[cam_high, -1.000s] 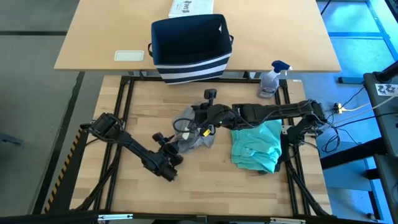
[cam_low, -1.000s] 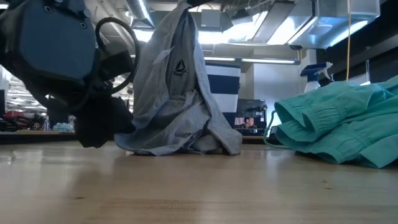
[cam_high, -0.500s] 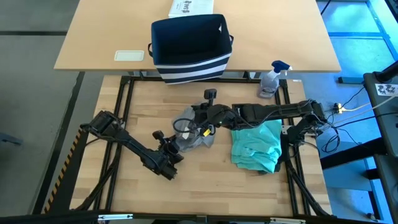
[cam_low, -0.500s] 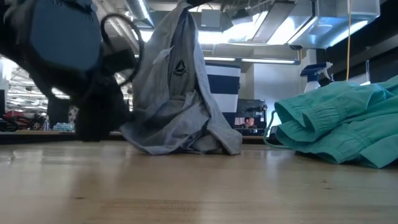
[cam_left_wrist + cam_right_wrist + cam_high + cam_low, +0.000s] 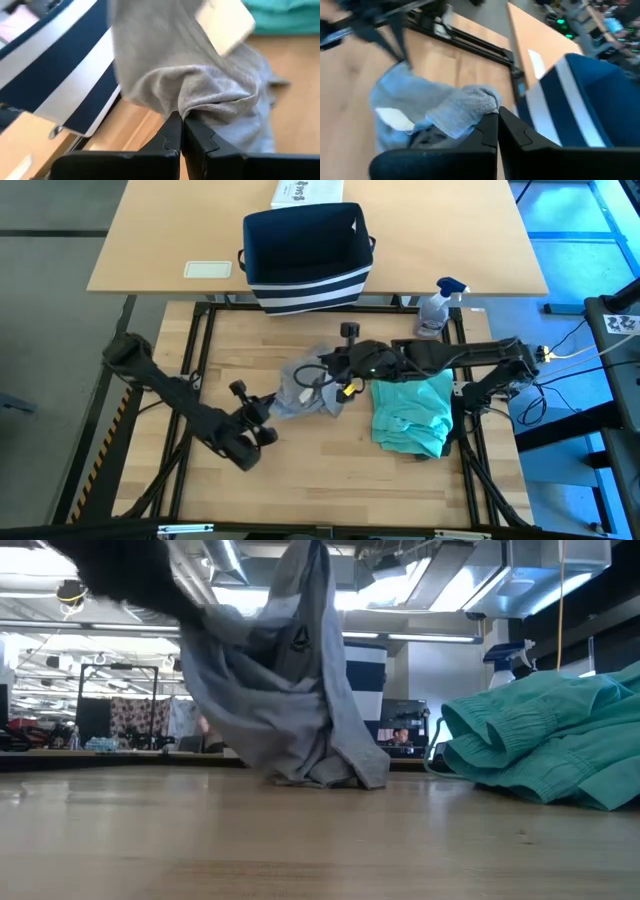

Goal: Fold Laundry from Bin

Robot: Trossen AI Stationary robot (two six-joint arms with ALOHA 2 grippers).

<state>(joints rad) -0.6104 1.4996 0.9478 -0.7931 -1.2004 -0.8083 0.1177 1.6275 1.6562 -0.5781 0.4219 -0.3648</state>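
A grey T-shirt (image 5: 303, 394) with a small logo (image 5: 297, 637) hangs between both grippers in mid-table, its lower folds (image 5: 322, 772) resting on the wood. My right gripper (image 5: 320, 371) is shut on its top. My left gripper (image 5: 270, 408), lower and toward the table's left, is shut on the shirt's side. A teal piece (image 5: 412, 412) lies heaped on the table to the right. The navy striped bin (image 5: 305, 245) stands on the far table. My left gripper pinches a bunched fold of the shirt's side (image 5: 186, 106) between its two shut fingers, coming almost level from the table's near left. The cloth runs up from that fold toward the other gripper, and the rest sags below. My right gripper pinches a gathered bunch of grey cloth (image 5: 479, 100) at the shirt's top between its shut fingers, slanting down from the table's right. The shirt hangs below it (image 5: 312, 570), with the bottom folds on the table.
A spray bottle (image 5: 436, 307) stands at the table's far right corner. A white printed box (image 5: 306, 192) and a white card (image 5: 208, 269) lie on the far table beside the bin. Bare wood lies along the near edge (image 5: 320, 480).
My left gripper has taken hold of the shirt's left side, then risen. That side of the shirt is lifted and spread out leftward, while the bottom folds stay on the table. My right gripper has shifted slightly toward the right.
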